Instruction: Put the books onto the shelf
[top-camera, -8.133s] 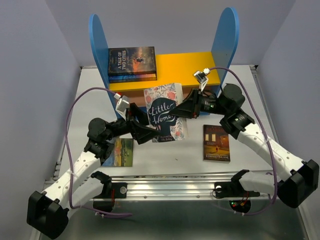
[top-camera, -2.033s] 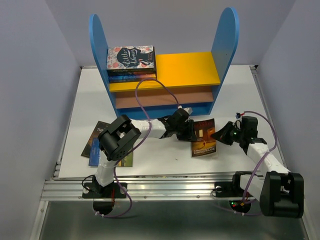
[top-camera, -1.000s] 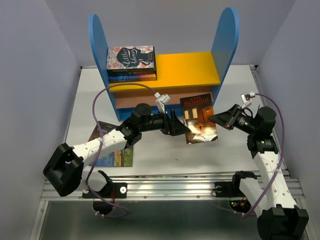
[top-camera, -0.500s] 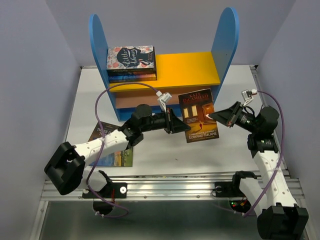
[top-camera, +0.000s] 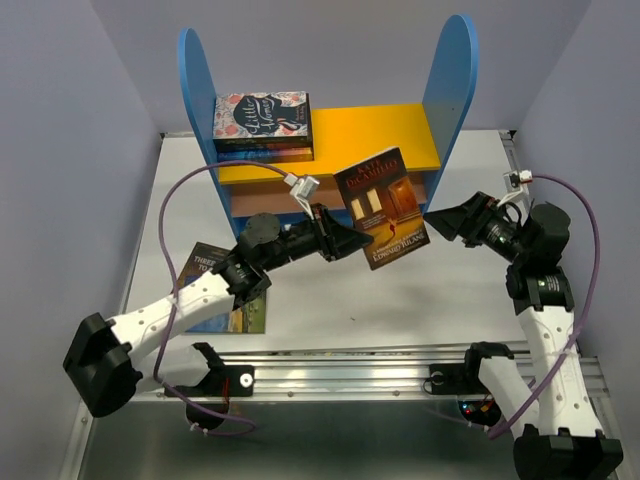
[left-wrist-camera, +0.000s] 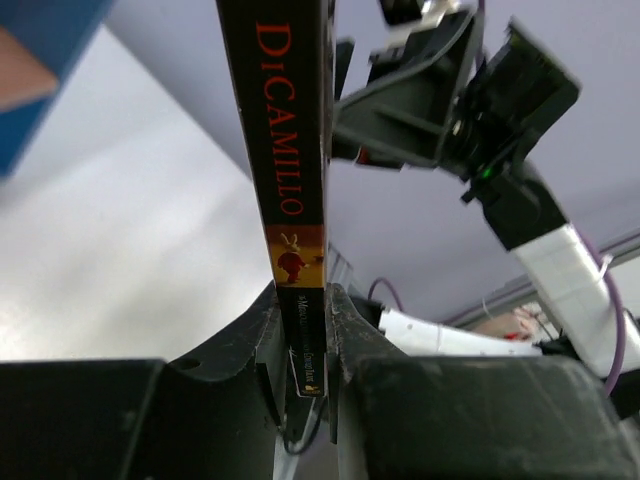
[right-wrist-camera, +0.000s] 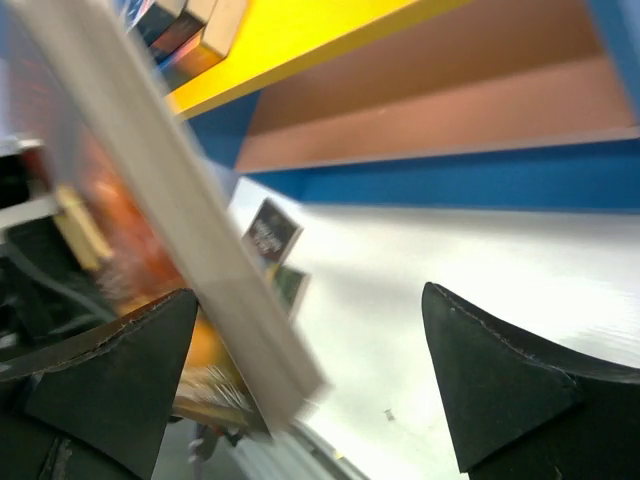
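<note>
Orange-and-black paperback (top-camera: 382, 208), the DiCamillo title, hangs tilted in the air just in front of the shelf (top-camera: 455, 70), above the table (top-camera: 330, 310). The left hand (top-camera: 355, 243) is clamped on it at the low end of the spine only, so most of the book sticks out beyond the grip.

That narrow pinch is the main risk. The book's weight could make it swing or slide between the fingers, and the free cover and pages could fan open. The right hand (top-camera: 440, 220) stands spread wide just right of the book and apart from it, so it gives no support. If the book goes up at this tilt, a corner could catch the front edge of the yellow top board (top-camera: 390, 130). It could also nudge the stack (top-camera: 262, 125) lying at that board's left end. Two more books (top-camera: 243, 312) lie on the table under the left arm.

The left arm reaches from its near-left base diagonally toward the shelf, high over the table. Its wrist is rolled so the spine faces its camera. The right arm rises from the near right, with the wrist bent left and the hand aimed at the book's right edge.
</note>
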